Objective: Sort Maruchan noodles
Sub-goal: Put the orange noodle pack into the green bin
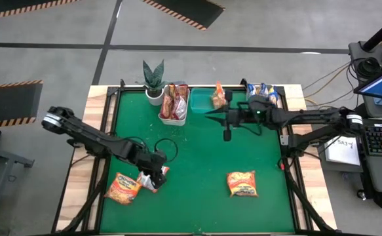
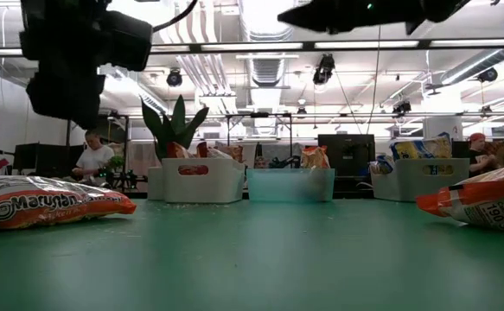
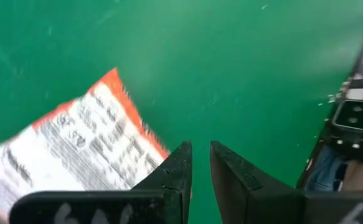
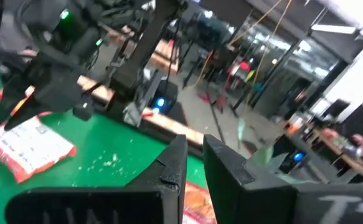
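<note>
Three orange crinkly plastic noodle packets point(image 1: 123, 188) remain unsorted; both grippers closed, empty.

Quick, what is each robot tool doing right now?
Left tool: shut, holding nothing.
Right tool: shut, holding nothing.
</note>
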Motion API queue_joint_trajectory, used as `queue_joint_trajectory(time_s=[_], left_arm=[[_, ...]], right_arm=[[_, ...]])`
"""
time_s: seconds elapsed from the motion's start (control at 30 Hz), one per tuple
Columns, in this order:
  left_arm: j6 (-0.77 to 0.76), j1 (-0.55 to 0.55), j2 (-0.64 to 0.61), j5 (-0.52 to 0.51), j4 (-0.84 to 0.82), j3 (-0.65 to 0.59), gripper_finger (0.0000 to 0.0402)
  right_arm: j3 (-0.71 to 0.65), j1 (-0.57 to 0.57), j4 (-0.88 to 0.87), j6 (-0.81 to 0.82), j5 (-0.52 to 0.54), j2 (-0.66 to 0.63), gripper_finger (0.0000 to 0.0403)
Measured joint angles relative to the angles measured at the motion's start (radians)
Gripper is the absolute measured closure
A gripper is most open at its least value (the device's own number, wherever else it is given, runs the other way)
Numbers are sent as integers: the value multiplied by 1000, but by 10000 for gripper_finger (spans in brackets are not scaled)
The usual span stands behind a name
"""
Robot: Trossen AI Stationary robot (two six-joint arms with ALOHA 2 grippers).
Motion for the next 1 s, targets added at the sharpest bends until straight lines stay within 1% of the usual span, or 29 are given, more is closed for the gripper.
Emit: queue_joint_trajectory(time_s=[0.13, 0.23, 0.3, 0.47, 0.53, 0.7, 0.83, 1.0], left_arm=[[-95, -7, 76, -2, -170, 103, 361], [-159, -6, 127, -8, -250, 168, 350], [-200, -10, 154, -13, -295, 208, 339], [-307, -42, 223, -105, -376, 296, 301], [-337, -55, 254, -114, -406, 324, 281], [-351, -63, 328, -148, -491, 391, 224], [-328, -70, 362, -166, -505, 420, 183], [-325, -79, 369, -166, -507, 424, 153]], right_arm=[[-21, 0, 0, -21, -1, -59, 360], [-34, 0, -4, -38, -1, -79, 360], [-38, 0, -3, -38, -1, -85, 360], [-42, 0, -12, -56, 0, -83, 360], [-43, -1, -15, -70, 0, -83, 360], [-42, -1, -16, -73, 0, -83, 360], [-42, -1, -20, -64, 0, -83, 360], [-43, -1, -29, -56, 0, -83, 360]])
